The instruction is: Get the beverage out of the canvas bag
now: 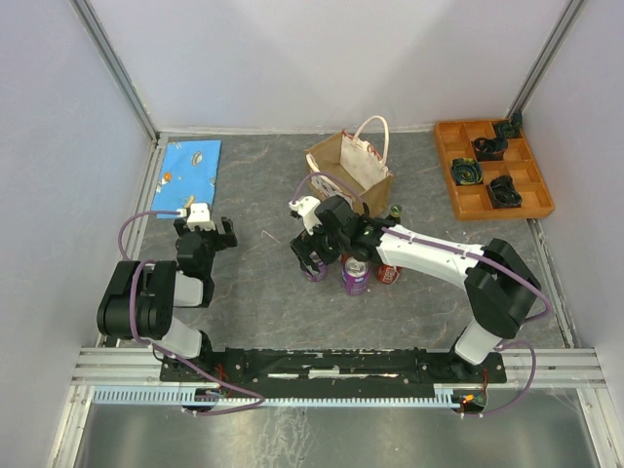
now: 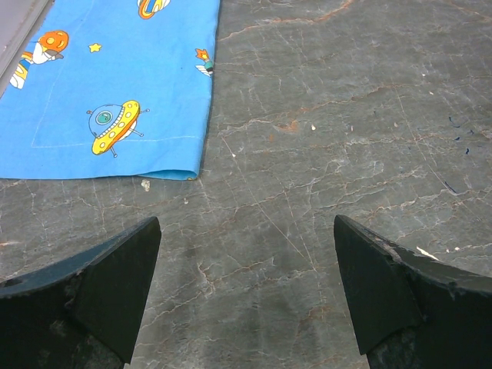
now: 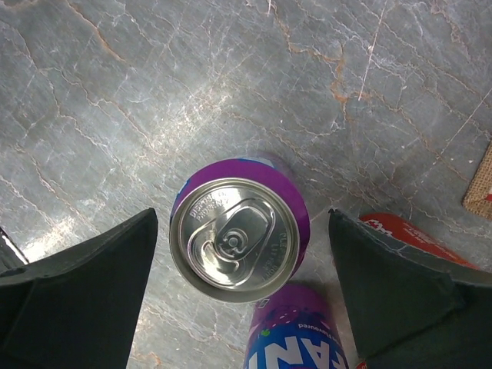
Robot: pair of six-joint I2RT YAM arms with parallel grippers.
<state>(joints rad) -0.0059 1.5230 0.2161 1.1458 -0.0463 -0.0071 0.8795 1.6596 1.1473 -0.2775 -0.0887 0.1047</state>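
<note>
Right gripper (image 3: 242, 231) open, straddling upright purple can (image 3: 238, 242) mid-frame, not touching. Left gripper (image 2: 246, 231) open above table (image 2: 330, 115).

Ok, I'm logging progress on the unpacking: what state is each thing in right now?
canvas bag: upright, mouth open, inside not visible.
purple can: upright on the table, between the right fingers, gaps either side.
second purple can: on the table, outside the bag.
red can: on the table, outside the bag.
right gripper: open, straddling the purple can.
left gripper: open, empty.
blue cloth: lying flat.
</note>
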